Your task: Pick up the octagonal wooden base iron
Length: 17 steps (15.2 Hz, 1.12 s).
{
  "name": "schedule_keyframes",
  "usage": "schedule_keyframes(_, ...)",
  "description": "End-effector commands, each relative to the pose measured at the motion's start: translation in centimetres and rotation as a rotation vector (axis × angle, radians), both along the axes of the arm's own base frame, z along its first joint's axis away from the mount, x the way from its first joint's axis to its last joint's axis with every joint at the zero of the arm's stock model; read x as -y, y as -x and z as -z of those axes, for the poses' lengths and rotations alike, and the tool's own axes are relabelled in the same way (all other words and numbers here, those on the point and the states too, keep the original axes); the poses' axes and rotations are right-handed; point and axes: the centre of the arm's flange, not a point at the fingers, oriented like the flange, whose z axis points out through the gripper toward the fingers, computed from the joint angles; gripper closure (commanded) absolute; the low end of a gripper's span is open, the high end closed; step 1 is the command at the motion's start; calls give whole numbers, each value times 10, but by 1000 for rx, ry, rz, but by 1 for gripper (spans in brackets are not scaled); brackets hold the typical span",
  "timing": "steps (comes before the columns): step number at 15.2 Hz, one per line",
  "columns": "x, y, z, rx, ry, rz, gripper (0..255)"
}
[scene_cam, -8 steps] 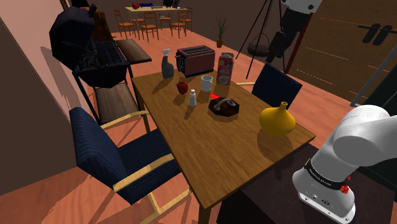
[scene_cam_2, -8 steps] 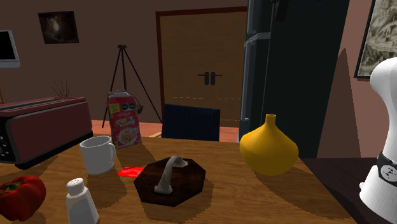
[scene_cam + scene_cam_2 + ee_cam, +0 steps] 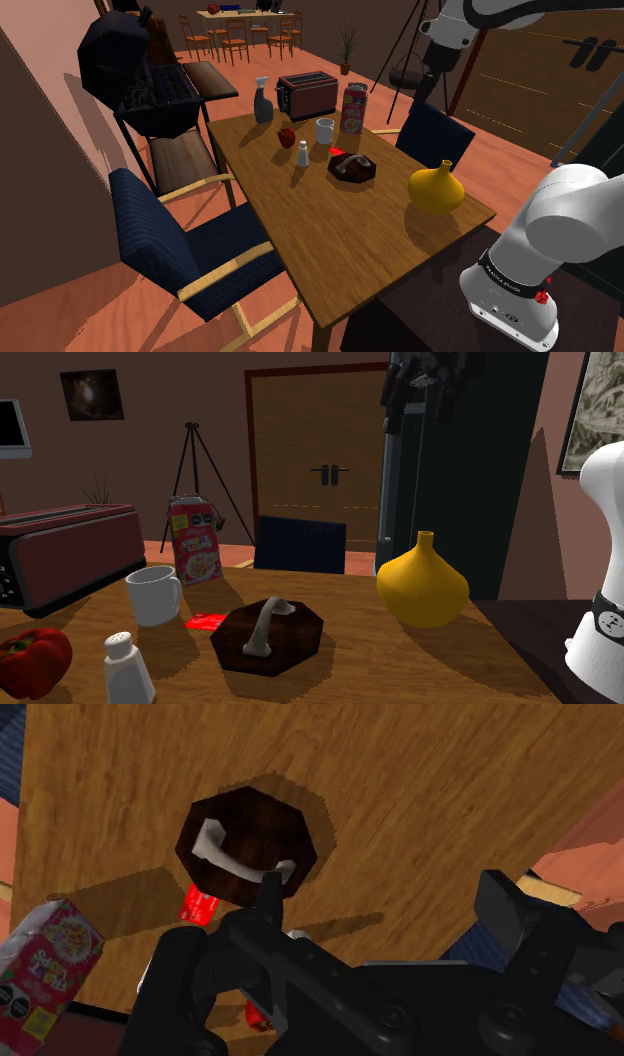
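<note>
Hovering high over the table (image 3: 330, 230), your end effector (image 3: 383, 892) has fingers apart, holding nothing; octagonal iron (image 3: 268, 637) sits untouched beside the white mug (image 3: 155, 595). Descent, grasp, lift all left for you.

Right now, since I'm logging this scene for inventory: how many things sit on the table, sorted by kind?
Vessels (mug, yellow vase, grey bottle): 3
Food (pepper, cereal box): 2
Appliances (toaster, iron): 2
Shaker: 1
Flat red thing beside the iron: 1
Total: 9
</note>
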Motion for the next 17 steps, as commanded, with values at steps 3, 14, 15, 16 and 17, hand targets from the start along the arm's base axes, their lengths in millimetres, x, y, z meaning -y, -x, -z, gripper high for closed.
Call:
schedule_keyframes(3,21,-27,42,-3,16,-157,0)
schedule_keyframes(14,54,-120,153,-16,56,-576,0)
schedule_keyframes(15,55,-129,163,-17,60,-615,0)
schedule_keyframes(16,56,-138,173,-18,63,-653,0)
schedule_keyframes(17,57,-147,184,-20,67,-691,0)
